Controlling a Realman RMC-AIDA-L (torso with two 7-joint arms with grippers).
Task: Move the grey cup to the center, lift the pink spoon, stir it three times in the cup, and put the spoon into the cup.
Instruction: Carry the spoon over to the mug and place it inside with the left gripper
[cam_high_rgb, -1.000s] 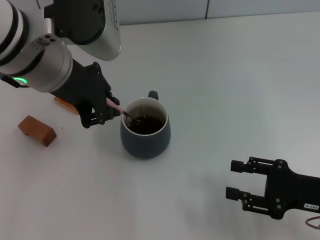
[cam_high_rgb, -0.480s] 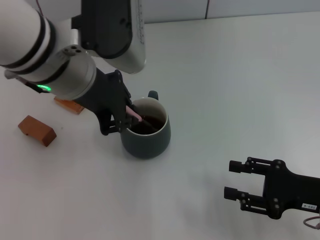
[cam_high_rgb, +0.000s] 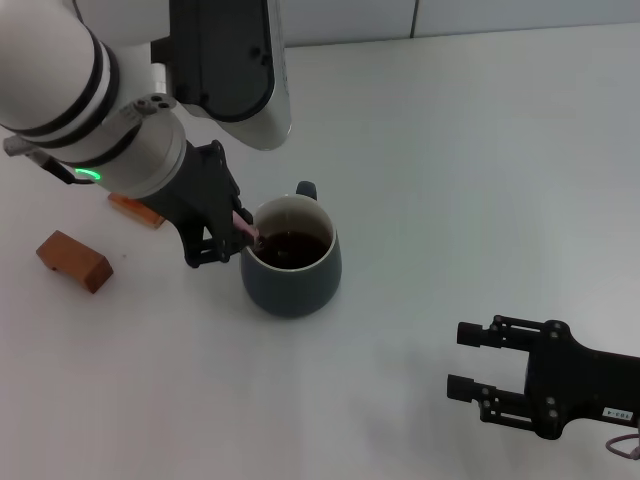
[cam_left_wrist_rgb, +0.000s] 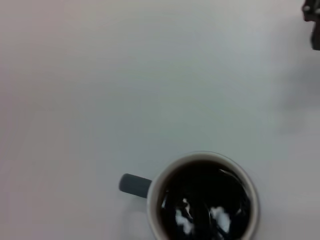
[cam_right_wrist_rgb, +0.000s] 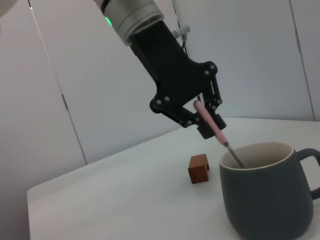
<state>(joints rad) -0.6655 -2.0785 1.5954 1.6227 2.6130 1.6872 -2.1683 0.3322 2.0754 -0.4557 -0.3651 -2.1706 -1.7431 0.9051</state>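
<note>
The grey cup (cam_high_rgb: 290, 285), with dark liquid inside, stands near the middle of the table, its handle pointing away from me. My left gripper (cam_high_rgb: 232, 238) is at the cup's left rim, shut on the pink spoon (cam_high_rgb: 244, 224). The spoon slants down into the cup. The right wrist view shows the left gripper (cam_right_wrist_rgb: 206, 119) gripping the spoon's pink handle (cam_right_wrist_rgb: 217, 132), with the metal neck dipping inside the cup (cam_right_wrist_rgb: 265, 200). The left wrist view looks down on the cup (cam_left_wrist_rgb: 155, 197) and its liquid. My right gripper (cam_high_rgb: 468, 360) is open and empty at the front right.
Two orange-brown wooden blocks lie left of the cup: one (cam_high_rgb: 75, 260) near the left edge, another (cam_high_rgb: 135, 210) partly hidden behind the left arm. One block (cam_right_wrist_rgb: 199, 168) shows beside the cup in the right wrist view.
My left gripper swung right over the cup's rim with the spoon, then came back a little left. The cup and the right arm have stayed put.
</note>
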